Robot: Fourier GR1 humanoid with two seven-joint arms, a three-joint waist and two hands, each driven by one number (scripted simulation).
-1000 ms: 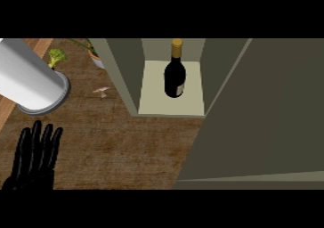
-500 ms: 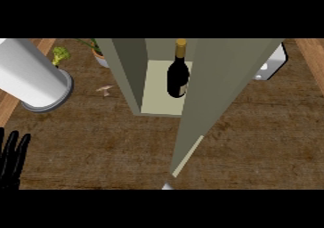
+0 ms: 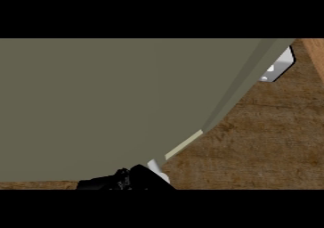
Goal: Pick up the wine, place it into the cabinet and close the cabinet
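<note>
While the grey-green cabinet door (image 3: 112,107) hides the wine, a black hand (image 3: 125,180) shows at the door's lower edge, its finger state impossible to tell.

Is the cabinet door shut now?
Cannot tell for sure. The grey cabinet door fills most of the view and hides the inside. A black hand shows at its lower edge.

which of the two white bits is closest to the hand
The small white piece at the grey door's lower edge, touching the black hand. The other white piece sits far off at top right, past the door.
</note>
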